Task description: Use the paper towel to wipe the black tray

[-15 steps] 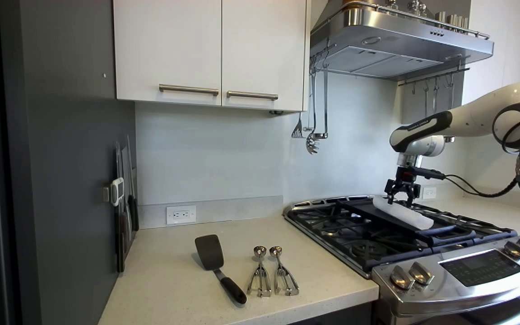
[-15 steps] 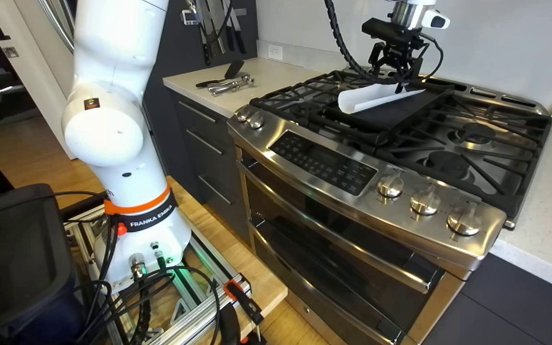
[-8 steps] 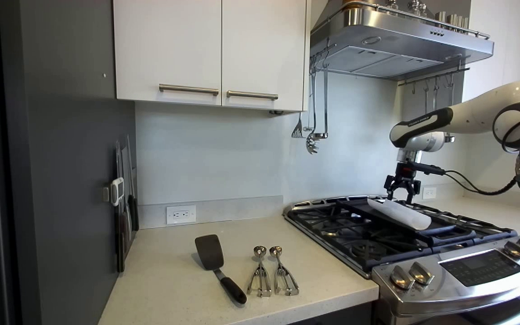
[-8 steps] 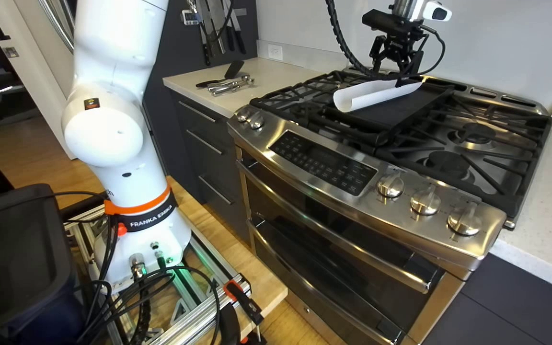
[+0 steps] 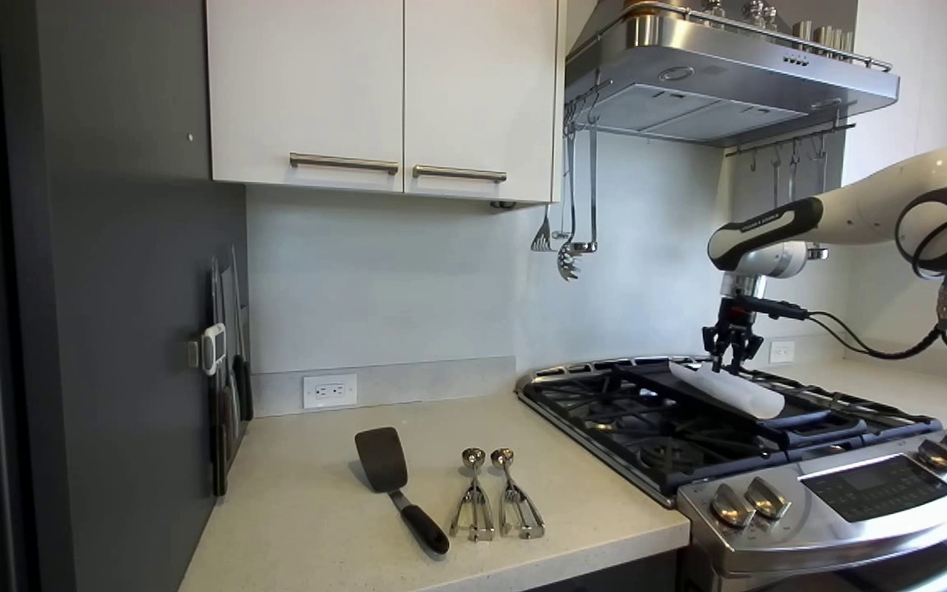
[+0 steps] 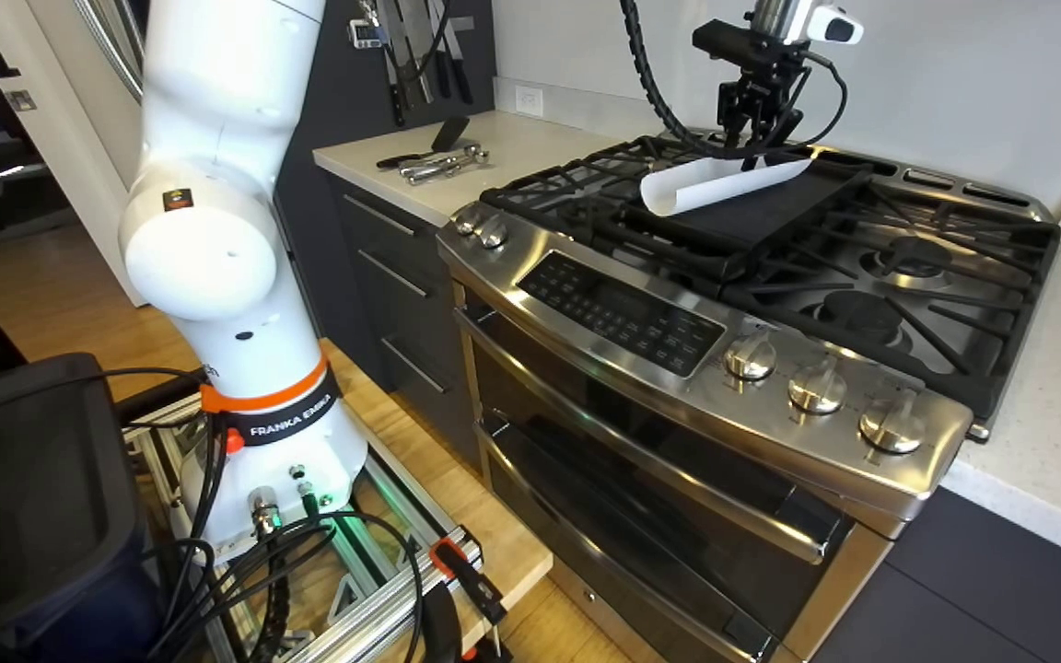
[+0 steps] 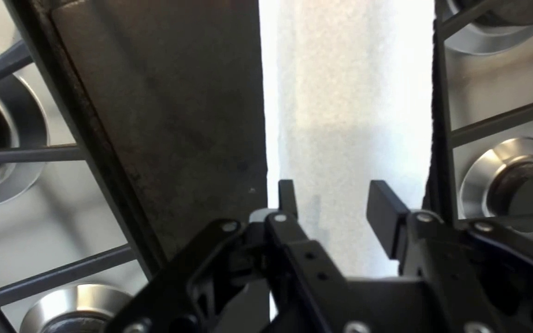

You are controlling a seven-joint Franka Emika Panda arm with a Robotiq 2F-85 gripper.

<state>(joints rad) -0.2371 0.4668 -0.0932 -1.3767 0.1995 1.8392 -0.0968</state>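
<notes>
Jaws apart, far as I can see: in the wrist view the gripper [image 7: 333, 203] has a gap b/w its pads [image 7: 387, 217] w/ paper towel [image 7: 340, 83] showing thru; can't tell if they touch it. Towel runs lengthwise along one side of the black tray [image 7: 178, 115], stove grates [image 7: 26, 154] flanking. In an exterior view, fingers [image 5: 718, 362] point straight down at the towel; spatula [image 5: 383, 460] & 2 scoops [image 5: 473, 493] on the counter [image 5: 293, 510] next to the range [image 5: 769, 538]. In an exterior view, towel's on the tray atop the grates, long edges curled up like a trough; white arm [image 6: 236, 138] stands near the drawers [image 6: 383, 276].
</notes>
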